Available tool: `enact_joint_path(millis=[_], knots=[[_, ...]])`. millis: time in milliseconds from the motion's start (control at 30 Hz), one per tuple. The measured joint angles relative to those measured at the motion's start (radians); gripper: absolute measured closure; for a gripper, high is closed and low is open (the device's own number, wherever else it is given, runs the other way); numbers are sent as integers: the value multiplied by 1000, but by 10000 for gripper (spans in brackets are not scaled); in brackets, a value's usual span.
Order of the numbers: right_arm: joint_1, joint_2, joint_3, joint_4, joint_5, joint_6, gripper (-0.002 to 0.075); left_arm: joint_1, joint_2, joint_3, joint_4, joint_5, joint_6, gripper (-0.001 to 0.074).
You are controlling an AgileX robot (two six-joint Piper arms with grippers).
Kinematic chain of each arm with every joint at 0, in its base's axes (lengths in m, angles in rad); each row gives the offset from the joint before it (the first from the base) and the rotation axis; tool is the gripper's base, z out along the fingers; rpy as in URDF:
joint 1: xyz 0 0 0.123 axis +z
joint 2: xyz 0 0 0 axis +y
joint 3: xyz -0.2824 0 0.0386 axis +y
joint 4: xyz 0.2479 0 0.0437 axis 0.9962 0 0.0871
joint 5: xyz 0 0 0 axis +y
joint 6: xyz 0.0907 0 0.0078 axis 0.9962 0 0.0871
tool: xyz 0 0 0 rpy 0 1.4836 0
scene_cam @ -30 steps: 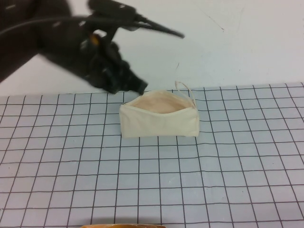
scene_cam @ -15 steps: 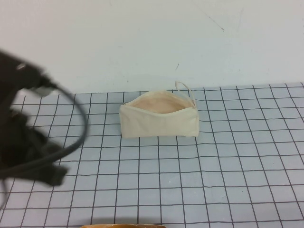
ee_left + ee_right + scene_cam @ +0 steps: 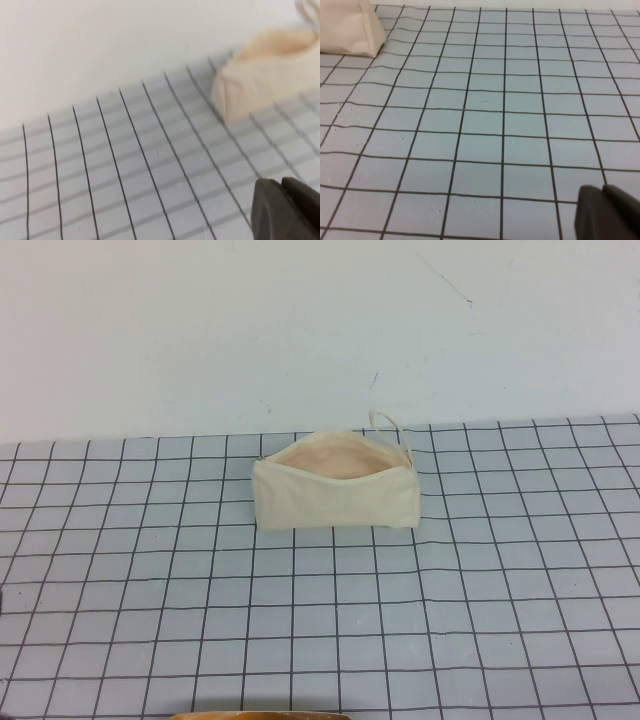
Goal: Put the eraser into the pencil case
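Gridded mat (image 3: 300, 620): pencil case (image 3: 335, 495) apart from, seemingly, both grippers.

Cream pencil case (image 3: 335, 502) with pinkish lining on grey-blue black-gridded mat (image 3: 480, 620).

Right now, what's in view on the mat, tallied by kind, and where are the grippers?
Pencil cases: 1, the cream pencil case, mouth open, on the grid mat.
Erasers: 0 visible in any view.
Grippers: 2, each only a dark tip in its own wrist view, left gripper well left of the case, right gripper over bare mat; neither shows in the high view.
Total: 3.
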Motion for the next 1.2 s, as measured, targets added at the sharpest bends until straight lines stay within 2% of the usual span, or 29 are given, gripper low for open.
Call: enact_joint_path(millis=[100, 200, 367, 500, 867, 1200], knots=[[0, 0, 0, 0, 0, -5, 729, 28, -114, 126, 51, -127, -89, 736], [0, 0, 0, 0, 0, -7, 729, 117, -196, 218, -16, -206, -93, 736], [0, 0, 0, 0, 0, -7, 729, 263, -300, 365, -232, -414, 83, 736], [0, 0, 0, 0, 0, -7, 729, 323, -357, 459, -295, -520, 144, 736], [0, 0, 0, 0, 0, -9, 729, 460, -439, 634, -314, -513, 150, 736], [0, 0, 0, 0, 0, -9, 729, 470, -513, 634, -314, -270, 146, 736]])
